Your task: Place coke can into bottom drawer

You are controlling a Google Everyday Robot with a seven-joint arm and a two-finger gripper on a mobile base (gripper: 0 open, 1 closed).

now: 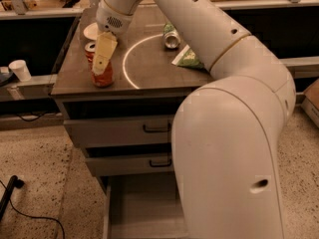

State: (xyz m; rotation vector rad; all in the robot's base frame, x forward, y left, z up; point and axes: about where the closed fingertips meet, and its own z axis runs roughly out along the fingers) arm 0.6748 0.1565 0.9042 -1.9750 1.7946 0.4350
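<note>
Down at the coke can [105, 78] with the gripper [99, 67], can upright on the cabinet top [149, 76] right beneath; cannot tell whether clamped or loose; bottom drawer [144, 208] open, well below

White arm [234, 148] of smooth, rounded shells: thick tubular links, small dark round holes [259, 183], a thin tan ring [227, 51] at one joint, a dotted grille [114, 21] on the wrist. Cream, flat, tapering gripper [101, 63], upper left in view.
</note>
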